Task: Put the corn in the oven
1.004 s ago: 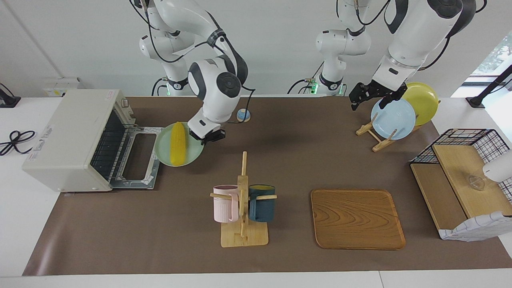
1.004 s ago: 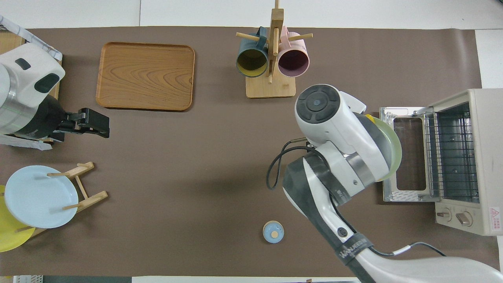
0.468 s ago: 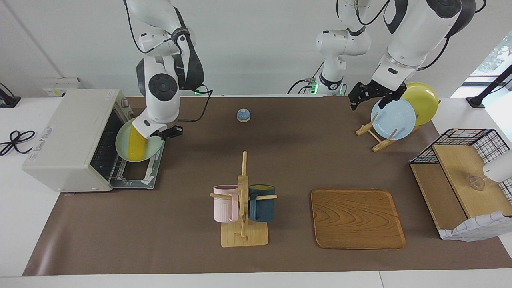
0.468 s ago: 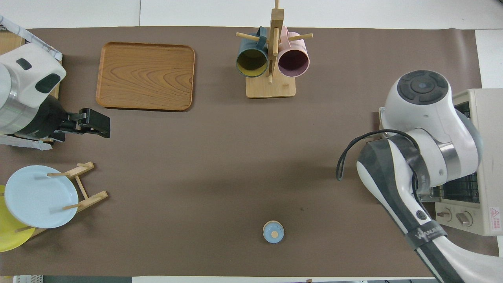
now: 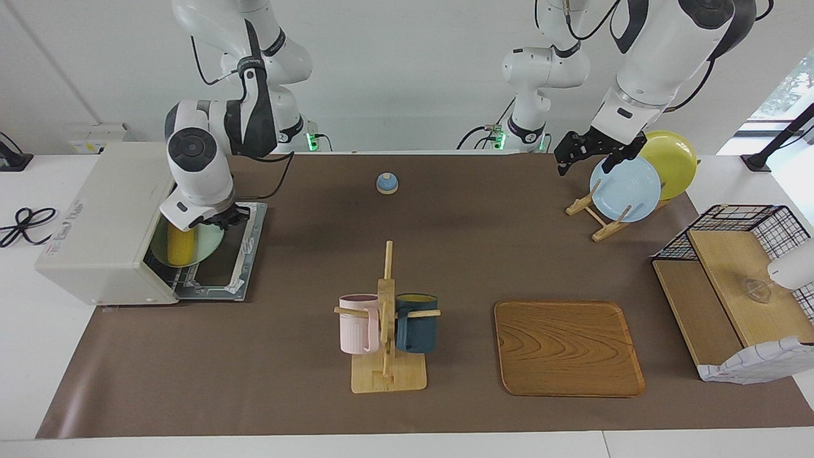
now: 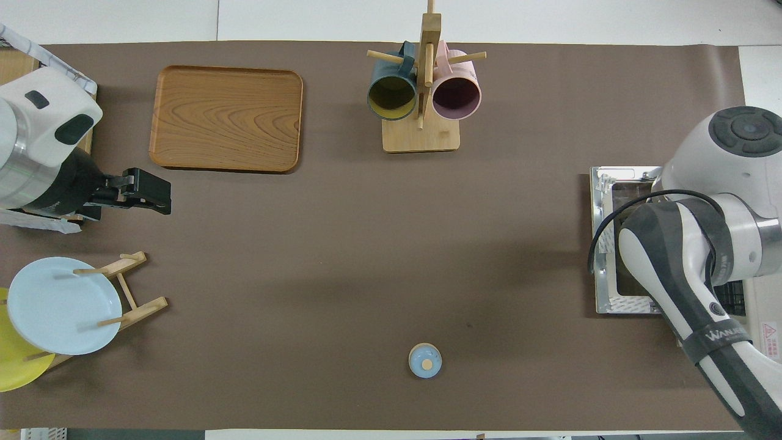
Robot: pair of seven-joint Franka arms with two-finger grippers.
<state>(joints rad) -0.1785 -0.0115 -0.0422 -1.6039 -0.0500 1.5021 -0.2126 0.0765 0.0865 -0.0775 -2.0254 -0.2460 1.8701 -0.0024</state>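
Observation:
The yellow corn (image 5: 180, 247) lies on a pale green plate (image 5: 206, 242). My right gripper (image 5: 224, 219) is shut on the plate's rim and holds it tilted in the mouth of the cream-white oven (image 5: 102, 213), above the wire rack. The oven's door (image 5: 226, 270) lies folded down flat, open. In the overhead view my right arm covers the corn, the plate and most of the oven; only the door (image 6: 608, 244) and a corner of the oven (image 6: 767, 333) show. My left gripper (image 5: 580, 154) waits in the air beside the plate rack; it also shows in the overhead view (image 6: 146, 192).
A mug tree (image 5: 386, 318) with a pink and a dark blue mug stands mid-table. A wooden tray (image 5: 568, 348) lies beside it. A rack holds a blue plate (image 5: 624, 189) and a yellow plate (image 5: 671, 162). A small blue knob (image 5: 386, 183) and a wire shelf (image 5: 738, 286) are there too.
My right arm has carried the plate with the corn from in the air beside the oven door, over the door and into the oven's mouth. The left arm has not moved.

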